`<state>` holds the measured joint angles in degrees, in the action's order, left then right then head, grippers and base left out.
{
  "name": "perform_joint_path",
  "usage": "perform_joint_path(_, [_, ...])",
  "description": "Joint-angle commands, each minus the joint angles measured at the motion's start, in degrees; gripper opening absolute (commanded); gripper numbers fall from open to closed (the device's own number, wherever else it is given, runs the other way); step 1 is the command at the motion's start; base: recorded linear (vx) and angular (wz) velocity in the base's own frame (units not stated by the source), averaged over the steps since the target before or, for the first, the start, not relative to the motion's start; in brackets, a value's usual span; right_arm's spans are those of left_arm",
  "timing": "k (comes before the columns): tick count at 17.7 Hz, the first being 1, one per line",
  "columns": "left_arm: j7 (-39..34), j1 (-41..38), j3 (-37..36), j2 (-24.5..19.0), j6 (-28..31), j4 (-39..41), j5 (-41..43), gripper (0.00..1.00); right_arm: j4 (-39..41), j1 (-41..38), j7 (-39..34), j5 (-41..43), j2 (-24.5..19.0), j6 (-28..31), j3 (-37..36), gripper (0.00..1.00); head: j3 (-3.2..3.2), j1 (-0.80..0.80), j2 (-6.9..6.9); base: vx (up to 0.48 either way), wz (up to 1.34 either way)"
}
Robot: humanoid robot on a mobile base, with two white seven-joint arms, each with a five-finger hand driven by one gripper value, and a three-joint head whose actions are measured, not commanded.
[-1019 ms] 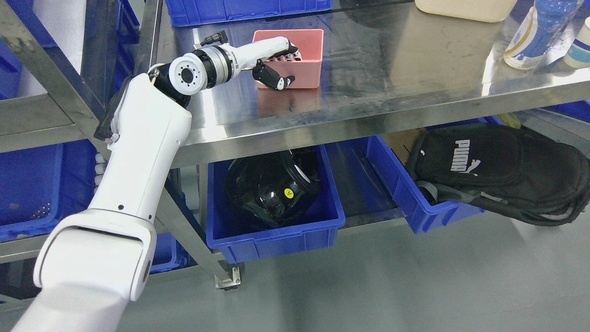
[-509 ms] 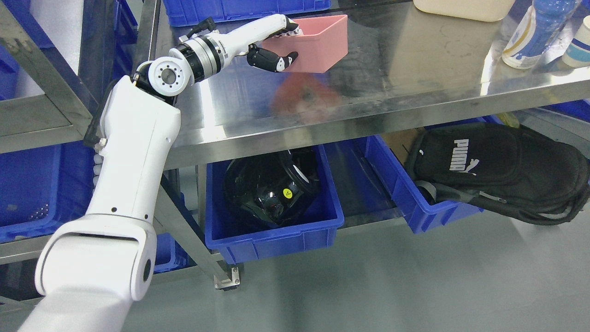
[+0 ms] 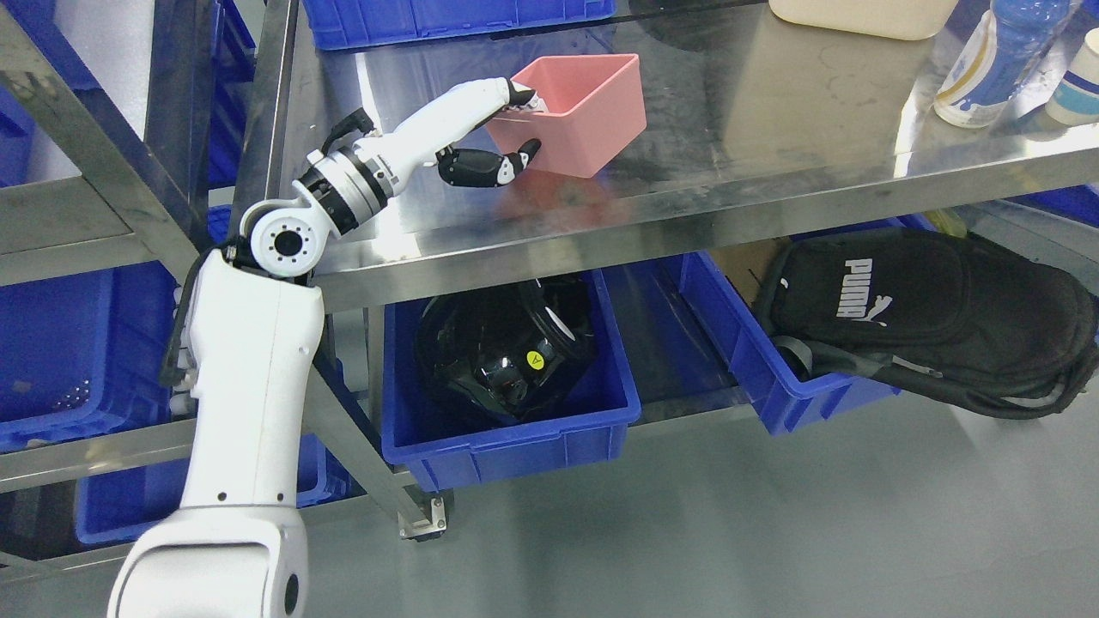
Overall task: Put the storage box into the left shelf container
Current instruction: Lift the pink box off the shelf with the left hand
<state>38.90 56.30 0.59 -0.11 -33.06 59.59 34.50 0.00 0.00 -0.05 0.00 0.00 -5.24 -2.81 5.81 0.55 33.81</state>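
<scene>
A pink open storage box [image 3: 588,112] is held tilted above the steel table top [image 3: 773,146]. My left hand [image 3: 515,129] is shut on the box's left wall, fingers over the rim and inside, thumb pressed on the outside. The left arm comes up from the lower left, its forearm lying over the table's left part. A blue shelf container [image 3: 77,343] sits in the rack at the left, partly hidden by the arm and the rack frame. The right arm is out of view.
Under the table stand a blue bin with a black helmet [image 3: 506,352] and a blue bin [image 3: 773,378] with a black bag [image 3: 936,318] on it. Bottles [image 3: 1000,60] and a cream tub [image 3: 863,13] stand at the table's back right. Steel rack posts [image 3: 103,146] frame the left.
My left hand has lifted the pink box off the table, tilted it, and moved it slightly to the right. The elbow has dropped and the arm has pulled back.
</scene>
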Motion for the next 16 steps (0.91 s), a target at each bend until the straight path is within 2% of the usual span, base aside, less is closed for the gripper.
perform_joint_path(1, [-0.2,-8.8,7.8,-0.9,-3.0,26.7,-2.5,0.00,1.0,-0.4,0.1,0.2,1.0,0.0,0.0,1.00,0.00,0.00,0.00,0.000,0.00])
perform_joint_path(7, [0.5,-9.4,6.4,-0.9,-8.2,29.2,-7.6,0.00,1.0,-0.4,0.1,0.2,1.0,0.0,0.0,1.00,0.00,0.00,0.00,0.000,0.00])
perform_joint_path(11, [1.1,-13.5,3.3,-0.9,-11.2,29.7,-8.7,0.01,1.0,-0.4,0.1,0.2,1.0,0.0,0.0,1.00,0.00,0.00,0.00,0.000,0.00])
perform_joint_path(16, [1.1,-16.1,2.3,-0.9,-11.8,30.8,-9.5,0.01,1.0,-0.4,0.1,0.2,1.0,0.0,0.0,1.00,0.00,0.00,0.00,0.000,0.00])
